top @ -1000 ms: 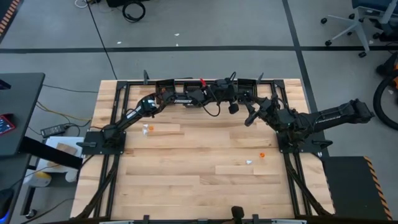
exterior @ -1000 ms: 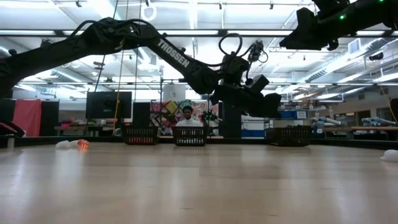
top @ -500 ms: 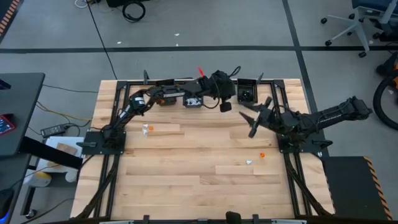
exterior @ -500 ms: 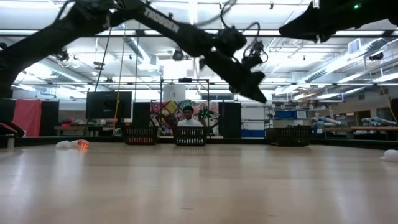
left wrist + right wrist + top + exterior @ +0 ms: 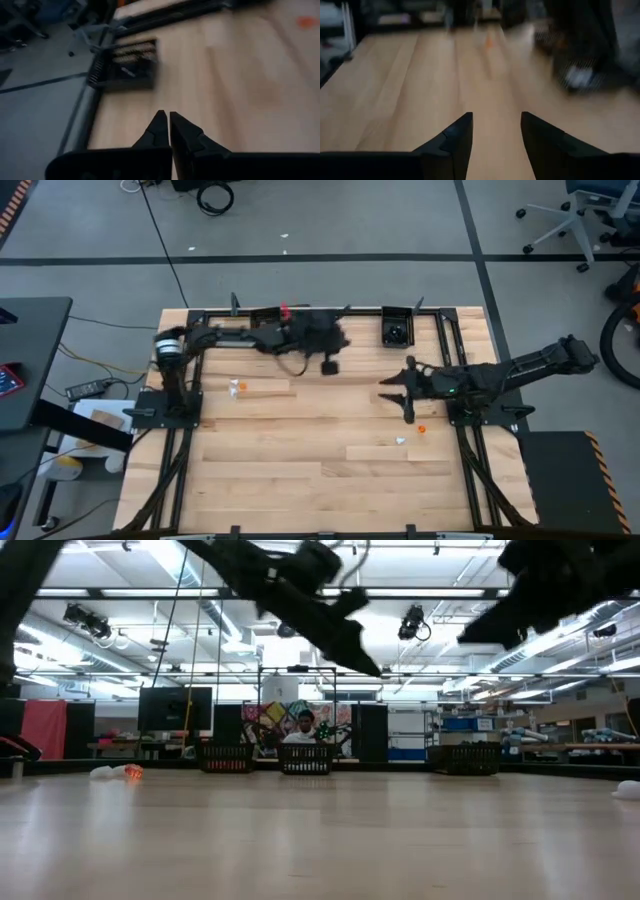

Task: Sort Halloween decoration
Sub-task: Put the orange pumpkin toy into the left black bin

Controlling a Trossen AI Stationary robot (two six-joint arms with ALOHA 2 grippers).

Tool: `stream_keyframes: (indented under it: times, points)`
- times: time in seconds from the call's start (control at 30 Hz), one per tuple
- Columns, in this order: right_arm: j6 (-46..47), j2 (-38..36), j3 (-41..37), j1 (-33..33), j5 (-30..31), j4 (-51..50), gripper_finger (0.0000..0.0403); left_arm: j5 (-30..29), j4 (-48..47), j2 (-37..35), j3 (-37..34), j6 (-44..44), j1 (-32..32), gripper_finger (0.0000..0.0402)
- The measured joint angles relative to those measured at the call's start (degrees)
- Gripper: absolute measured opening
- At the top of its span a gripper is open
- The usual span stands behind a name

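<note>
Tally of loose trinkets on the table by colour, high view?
Orange trinkets: 2
White trinkets: 2
Black trinkets: 0 visible loose
Total: 4

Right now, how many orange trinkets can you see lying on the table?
2. One orange trinket lies near the table's left side, beside a white one; the other lies near the right arm's base. More may be hidden.

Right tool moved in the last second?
Yes. In the high view the right tool has swung away from the back-edge bin, toward the orange trinket.
</note>
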Motion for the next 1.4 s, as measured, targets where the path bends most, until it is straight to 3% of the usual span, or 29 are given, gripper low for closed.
stream_keyframes:
  times: [0.13, 0.33, 0.43, 0.6, 0.87, 1.0, 1.2, 1.4]
  points:
    - [8.5, 5.2, 0.7, -0.7, -5.6, -8.5, 0.0171, -1.0, 2.8, -8.3, -10.1, 0.1, -2.9, 0.0000]
    - [13.6, 13.2, 6.1, 1.0, -9.7, -21.1, 0.0171, -3.2, 4.0, -18.3, -21.5, 0.0, -5.8, 0.0000]
    - [15.6, 17.4, 9.3, 3.3, -10.9, -25.6, 0.0171, -5.1, 5.8, -22.7, -26.7, -1.6, -6.5, 0.0000]
    - [19.9, 24.0, 17.8, 6.7, -13.9, -41.4, 0.0171, -5.6, 7.4, -29.2, -35.0, -3.7, -6.7, 0.0000]
    - [21.3, 37.4, 28.3, 11.5, -14.9, -50.0, 0.0171, -7.6, 14.1, -37.7, -44.6, -4.6, -7.0, 0.0000]
    - [27.5, 43.6, 31.5, 13.9, -15.9, -60.2, 0.0173, -9.1, 17.5, -41.7, -49.7, -4.3, -7.0, 0.0000]
    - [32.8, 47.2, 30.1, 13.9, -25.9, -65.3, 0.0196, -9.2, 20.5, -45.6, -52.7, -4.3, -7.0, 0.0000]
    - [30.7, 48.1, 28.7, 13.6, -24.4, -65.2, 0.0216, -9.1, 20.5, -45.9, -52.5, -4.5, -7.0, 0.0000]
